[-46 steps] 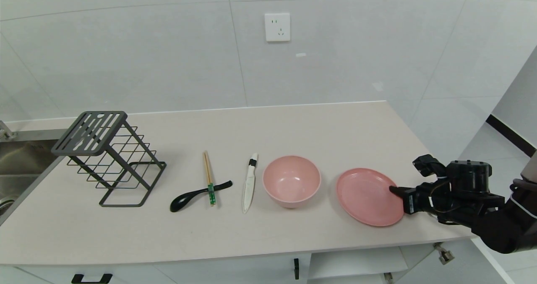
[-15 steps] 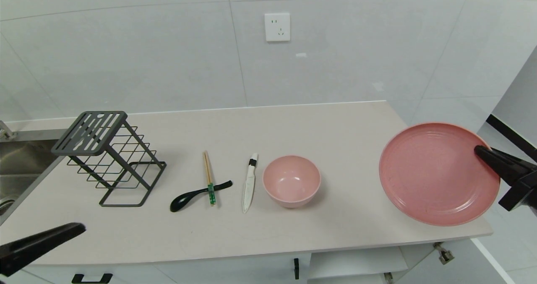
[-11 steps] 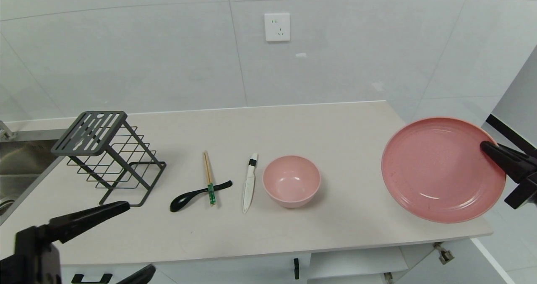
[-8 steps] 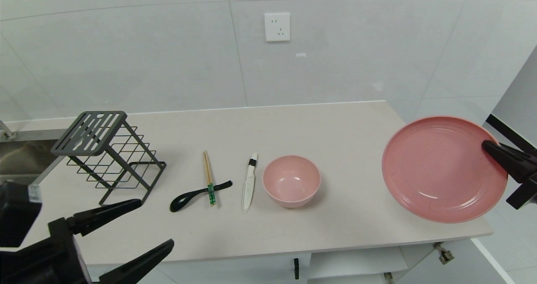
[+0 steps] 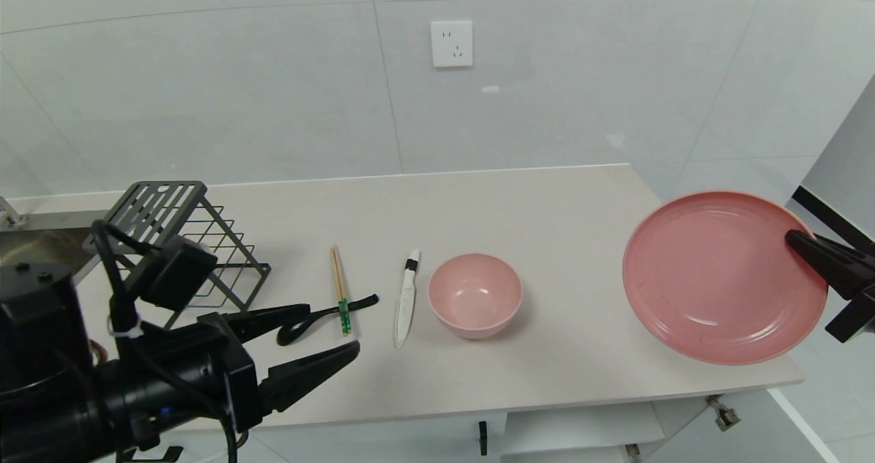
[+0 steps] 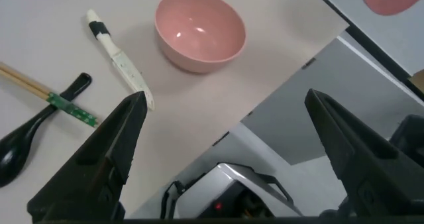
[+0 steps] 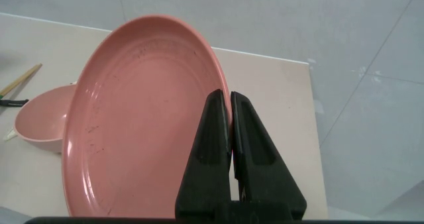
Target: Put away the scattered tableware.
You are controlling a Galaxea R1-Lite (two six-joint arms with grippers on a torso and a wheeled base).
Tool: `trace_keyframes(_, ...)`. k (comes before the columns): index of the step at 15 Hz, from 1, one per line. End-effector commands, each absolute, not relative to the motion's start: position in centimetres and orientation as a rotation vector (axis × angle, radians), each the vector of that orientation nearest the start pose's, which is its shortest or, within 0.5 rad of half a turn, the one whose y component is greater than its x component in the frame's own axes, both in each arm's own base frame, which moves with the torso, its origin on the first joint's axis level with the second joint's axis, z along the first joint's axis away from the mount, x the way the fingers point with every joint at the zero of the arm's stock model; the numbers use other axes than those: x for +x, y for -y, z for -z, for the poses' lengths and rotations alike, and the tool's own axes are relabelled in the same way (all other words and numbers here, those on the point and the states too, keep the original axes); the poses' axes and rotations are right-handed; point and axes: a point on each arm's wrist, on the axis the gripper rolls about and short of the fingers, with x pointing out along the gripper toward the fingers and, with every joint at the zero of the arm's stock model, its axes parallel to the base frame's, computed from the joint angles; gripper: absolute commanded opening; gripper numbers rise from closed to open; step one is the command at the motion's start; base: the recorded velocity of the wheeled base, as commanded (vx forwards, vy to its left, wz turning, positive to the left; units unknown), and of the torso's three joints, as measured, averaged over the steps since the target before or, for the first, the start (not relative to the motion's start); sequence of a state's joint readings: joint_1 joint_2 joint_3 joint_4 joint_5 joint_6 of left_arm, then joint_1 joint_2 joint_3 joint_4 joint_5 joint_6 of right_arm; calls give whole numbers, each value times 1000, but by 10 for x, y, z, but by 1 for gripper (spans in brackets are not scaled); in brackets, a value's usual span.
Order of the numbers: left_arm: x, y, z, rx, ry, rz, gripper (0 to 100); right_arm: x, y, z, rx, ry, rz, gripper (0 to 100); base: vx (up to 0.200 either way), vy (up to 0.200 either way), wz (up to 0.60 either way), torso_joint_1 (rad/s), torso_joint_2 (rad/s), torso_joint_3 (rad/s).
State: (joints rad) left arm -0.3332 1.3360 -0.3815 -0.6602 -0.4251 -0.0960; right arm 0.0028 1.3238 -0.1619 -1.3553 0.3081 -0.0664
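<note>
Above the right end of the pale tabletop [image 5: 547, 203], the round pink plastic plate [image 5: 711, 278] now hangs lifted; seconds ago it lay flat there. The right gripper [image 5: 796, 243] has its jaws pinched on the plate's right rim, so I judge it ready for carrying. Being round, the plate has no long axis; its face tilts toward the left. The left gripper [image 5: 333, 326] has come in at the near left, jaws wide, by the black spoon [image 5: 361, 302].

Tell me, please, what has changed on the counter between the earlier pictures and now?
The right gripper took the pink plate by its rim and lifted it, tilted, above the counter's right end. The left gripper came in from the near left, open, and hovers by the spoon. Spoon, bowl, knife, chopsticks and rack stayed put.
</note>
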Motion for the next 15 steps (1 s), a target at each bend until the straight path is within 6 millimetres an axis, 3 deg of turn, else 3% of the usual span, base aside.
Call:
trace_keyframes(1,197,84,-161,-97,-367,730,100,165,-7,-179,-96,199,-304,0,0,0,0,0,0,0)
trace_keyframes(3,214,100,-167,-85,-355,751,100,165,-7,-179,-97,196,-304,0,0,0,0,0,0,0)
trace_keyframes(7,247,122,-157,-74,-348,742,100,165,-7,-178,-97,195,-304,0,0,0,0,0,0,0)
trace_keyframes(12,288,139,-138,-65,-333,673,100,166,-8,-177,-97,189,-306,0,0,0,0,0,0,0)
trace_keyframes(15,300,144,-140,-67,-312,650,100,167,-8,-176,-97,182,-306,0,0,0,0,0,0,0)
